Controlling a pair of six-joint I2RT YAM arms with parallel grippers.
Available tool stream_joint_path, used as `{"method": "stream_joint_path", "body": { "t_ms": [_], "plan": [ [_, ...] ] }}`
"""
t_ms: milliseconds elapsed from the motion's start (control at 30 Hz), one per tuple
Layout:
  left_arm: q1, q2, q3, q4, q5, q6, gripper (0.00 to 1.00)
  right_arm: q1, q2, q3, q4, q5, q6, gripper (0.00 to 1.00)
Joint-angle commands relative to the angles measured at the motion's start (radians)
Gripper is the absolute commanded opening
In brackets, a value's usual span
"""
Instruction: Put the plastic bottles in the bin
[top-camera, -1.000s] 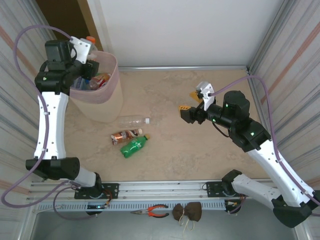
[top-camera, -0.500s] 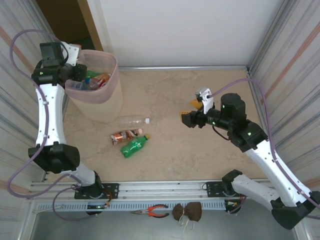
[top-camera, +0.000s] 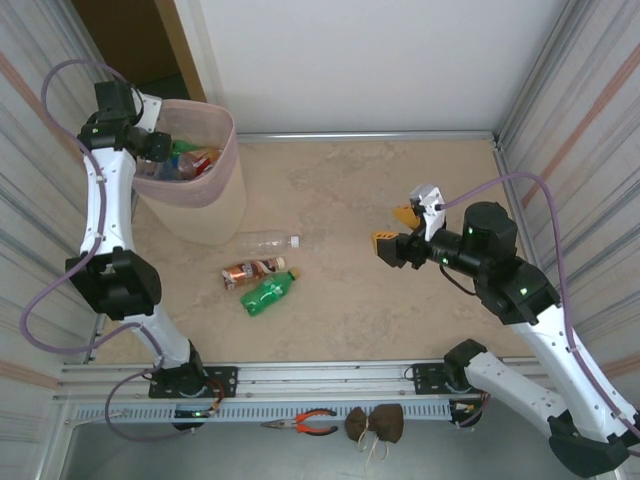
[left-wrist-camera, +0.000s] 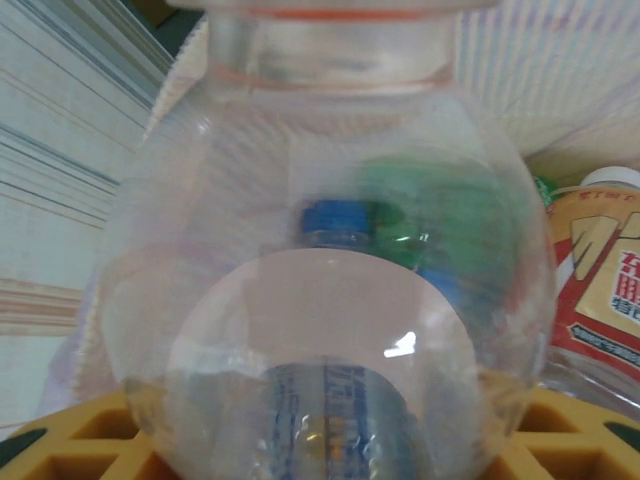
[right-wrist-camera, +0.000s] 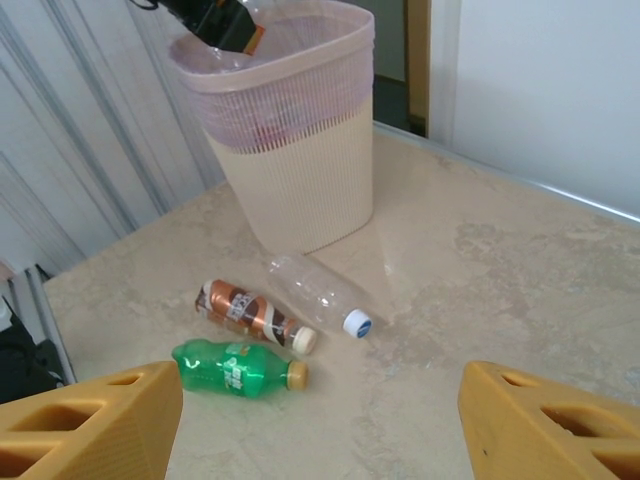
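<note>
Fingers (left-wrist-camera: 80, 440) of the left gripper (top-camera: 150, 148), yellow and ribbed, close on the sides of a clear round plastic bottle with an orange neck ring (left-wrist-camera: 320, 250), held over the tall beige ribbed bin with a pink liner (top-camera: 215, 210). Other bottles (top-camera: 190, 160) lie inside the bin. The right gripper (top-camera: 393, 230) hangs above the beige marbled table (top-camera: 400, 310), its fingers (right-wrist-camera: 90, 425) spread wide with nothing between them. Near the bin's foot lie a clear bottle with a blue-and-white cap (right-wrist-camera: 315, 290), a brown-labelled bottle (right-wrist-camera: 250, 312) and a green bottle (right-wrist-camera: 235, 367).
</note>
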Motion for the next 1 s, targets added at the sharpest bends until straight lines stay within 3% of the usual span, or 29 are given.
{"method": "stream_joint_path", "body": {
  "t_ms": [0,467,967],
  "plan": [
    [0.008,0.035,-0.006,-0.063,-0.04,0.022,0.56,-0.004,-0.007,-0.024,-0.031,0.016,-0.008,0.72],
    [0.0,0.098,-0.078,-0.105,0.015,-0.011,0.63,-0.006,-0.044,-0.075,-0.004,0.025,-0.002,0.72],
    [-0.027,-0.038,-0.01,-0.12,0.082,-0.049,0.86,-0.005,-0.061,-0.063,-0.001,0.031,0.013,0.72]
  ]
}}
